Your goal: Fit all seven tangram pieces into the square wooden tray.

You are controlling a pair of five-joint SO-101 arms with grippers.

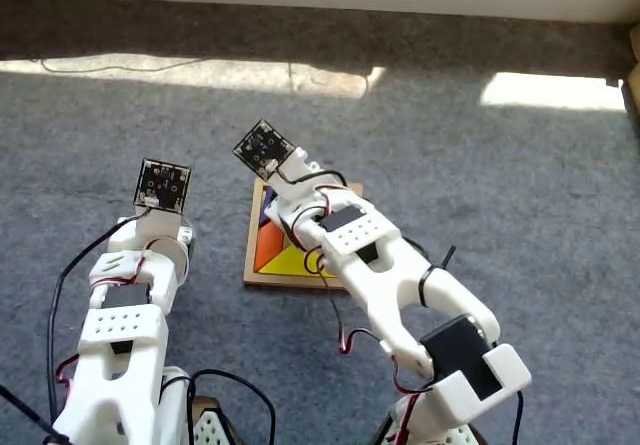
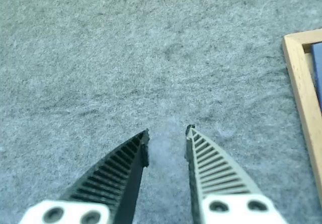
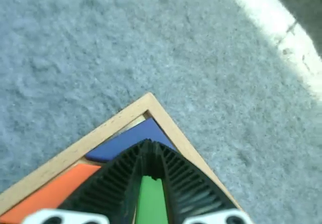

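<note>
The square wooden tray (image 1: 285, 281) lies on the grey carpet, partly covered by the right arm (image 1: 345, 233). Orange (image 1: 268, 250) and yellow (image 1: 291, 262) pieces show inside it. My right gripper (image 3: 147, 143) hovers over a tray corner (image 3: 149, 101) with its fingertips touching, shut. Under it lie a blue piece (image 3: 126, 141), an orange piece (image 3: 50, 196) and a green piece (image 3: 150, 199), which shows through the gap between the fingers. My left gripper (image 2: 168, 132) is open over bare carpet beside the tray's frame (image 2: 302, 83), nothing between its fingers. A blue piece's edge (image 2: 318, 68) shows inside the frame.
Grey carpet (image 1: 500, 195) surrounds the tray on all sides. A sunlit strip (image 1: 200, 73) and a wall base run along the far edge. Cables trail from both arms near the front.
</note>
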